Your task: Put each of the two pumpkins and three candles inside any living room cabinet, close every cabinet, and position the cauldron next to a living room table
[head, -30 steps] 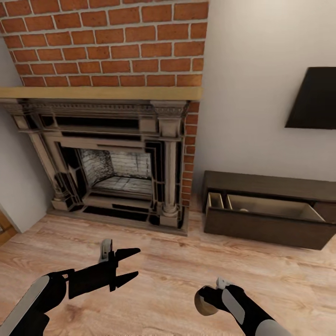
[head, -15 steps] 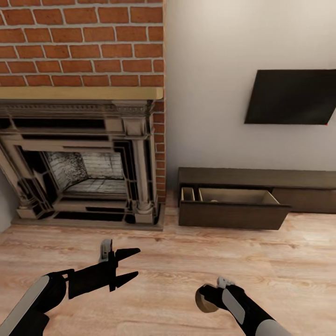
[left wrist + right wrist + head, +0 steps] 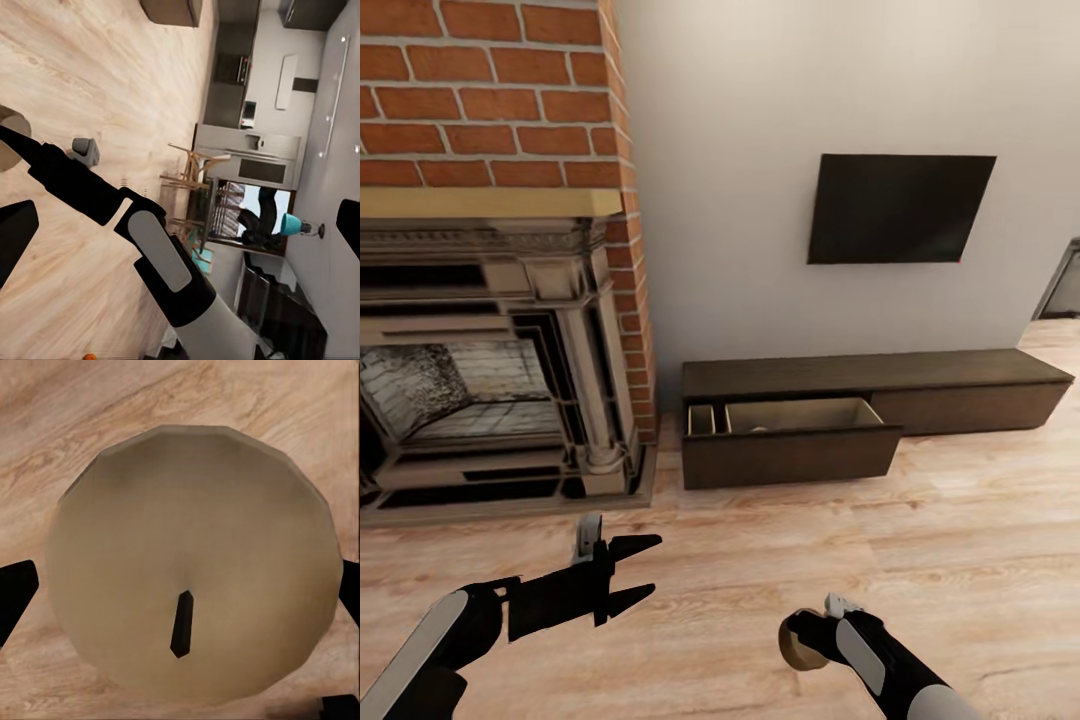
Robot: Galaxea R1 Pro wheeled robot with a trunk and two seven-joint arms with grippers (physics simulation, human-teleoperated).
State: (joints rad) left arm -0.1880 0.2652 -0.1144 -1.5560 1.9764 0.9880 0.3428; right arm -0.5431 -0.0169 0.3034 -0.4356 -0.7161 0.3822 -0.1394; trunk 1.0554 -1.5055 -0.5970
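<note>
Right gripper is clamping a candle low over the floor; left gripper is hanging spread, empty. Cabinet drawer is standing open ahead: advisable to approach squarely, keeping the candle level.

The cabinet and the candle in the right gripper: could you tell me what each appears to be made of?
The cabinet: likely dark-brown matt wood outside; its open drawer is pale inside. The candle held by the right gripper: probably wax, a smooth cream top with a dark wick.
</note>
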